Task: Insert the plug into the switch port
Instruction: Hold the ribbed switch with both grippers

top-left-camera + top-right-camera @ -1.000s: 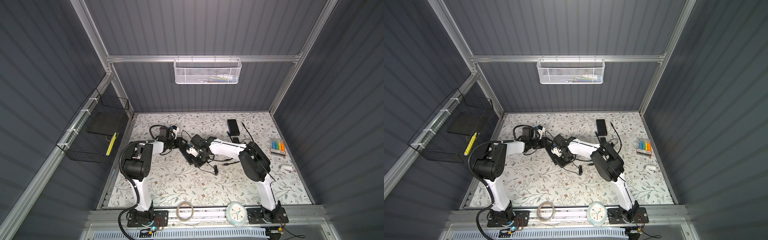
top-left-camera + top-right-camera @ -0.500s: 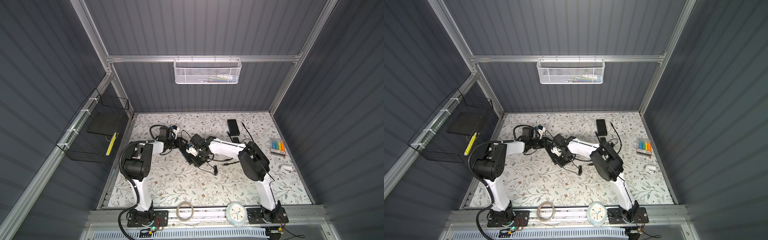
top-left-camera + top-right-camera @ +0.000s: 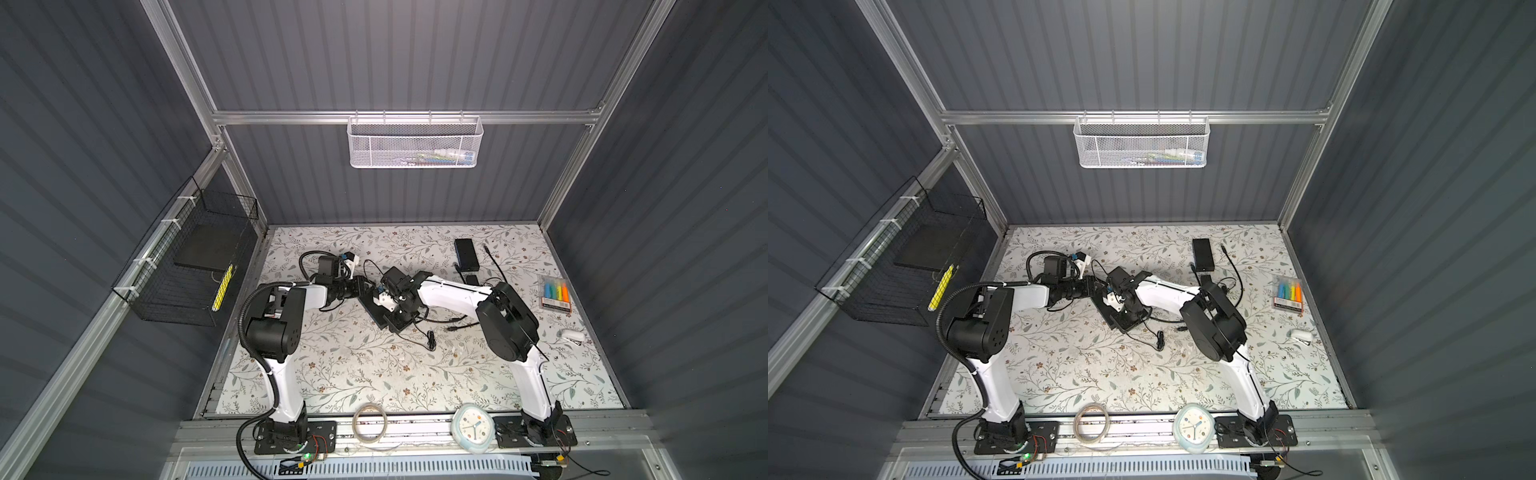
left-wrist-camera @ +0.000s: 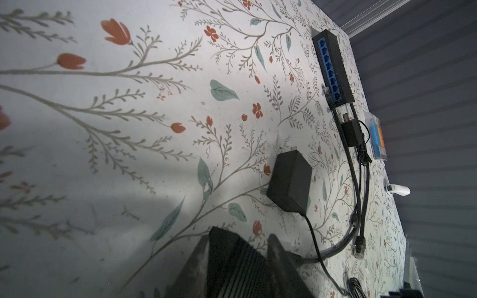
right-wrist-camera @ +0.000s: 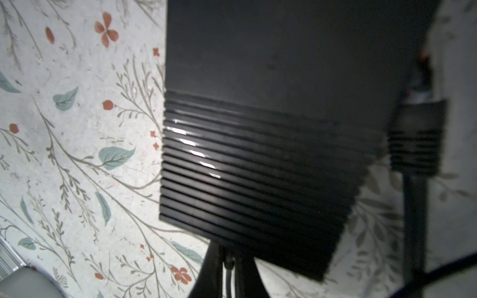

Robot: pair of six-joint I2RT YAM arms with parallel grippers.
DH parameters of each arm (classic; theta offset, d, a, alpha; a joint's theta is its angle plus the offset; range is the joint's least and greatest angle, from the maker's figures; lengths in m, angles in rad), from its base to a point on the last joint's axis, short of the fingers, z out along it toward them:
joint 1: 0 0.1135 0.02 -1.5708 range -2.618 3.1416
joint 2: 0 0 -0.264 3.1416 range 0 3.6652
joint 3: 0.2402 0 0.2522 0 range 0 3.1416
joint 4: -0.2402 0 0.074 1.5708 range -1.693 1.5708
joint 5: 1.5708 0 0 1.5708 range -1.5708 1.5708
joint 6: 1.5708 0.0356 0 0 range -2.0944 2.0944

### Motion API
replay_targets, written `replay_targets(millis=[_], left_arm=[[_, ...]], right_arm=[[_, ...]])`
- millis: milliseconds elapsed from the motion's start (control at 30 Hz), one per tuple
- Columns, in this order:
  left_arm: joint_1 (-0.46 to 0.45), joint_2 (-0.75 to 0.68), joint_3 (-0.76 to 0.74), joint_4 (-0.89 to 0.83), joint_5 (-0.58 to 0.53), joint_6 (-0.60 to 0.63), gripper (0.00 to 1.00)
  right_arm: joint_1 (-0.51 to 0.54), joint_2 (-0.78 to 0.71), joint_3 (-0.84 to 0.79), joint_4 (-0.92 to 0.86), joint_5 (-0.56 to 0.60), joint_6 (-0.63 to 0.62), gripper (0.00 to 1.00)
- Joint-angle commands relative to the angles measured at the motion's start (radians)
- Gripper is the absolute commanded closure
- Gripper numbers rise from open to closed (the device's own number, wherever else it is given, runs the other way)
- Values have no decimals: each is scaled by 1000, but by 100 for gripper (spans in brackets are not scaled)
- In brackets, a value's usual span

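Hidden: in both top views the two wrists cover most of the ribbed black box (image 3: pixel 375 316), and neither gripper's fingertips can be made out there.
Blurred: the plug (image 5: pixel 416 134) is at the box's ribbed end; I cannot tell whether its tip is seated.
Plug and fingers: it sits between the right gripper's fingers.
Right gripper: fingers pressed nearly together by the box's ribbed end.
Left gripper (image 4: pixel 241 240): fingers narrowed onto the box's end, with ribs showing between them.
Beyond the box: power adapter (image 4: pixel 289 180).
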Motion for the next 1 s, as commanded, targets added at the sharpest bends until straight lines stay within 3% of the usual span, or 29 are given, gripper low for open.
replay_targets(millis=[0, 967], left_arm=[[0, 6, -14, 6, 31, -10, 63], [-81, 27, -59, -22, 7, 40, 64]], right_arm=[[-5, 27, 31, -19, 11, 4, 100], [-19, 83, 174, -135, 51, -21, 100]])
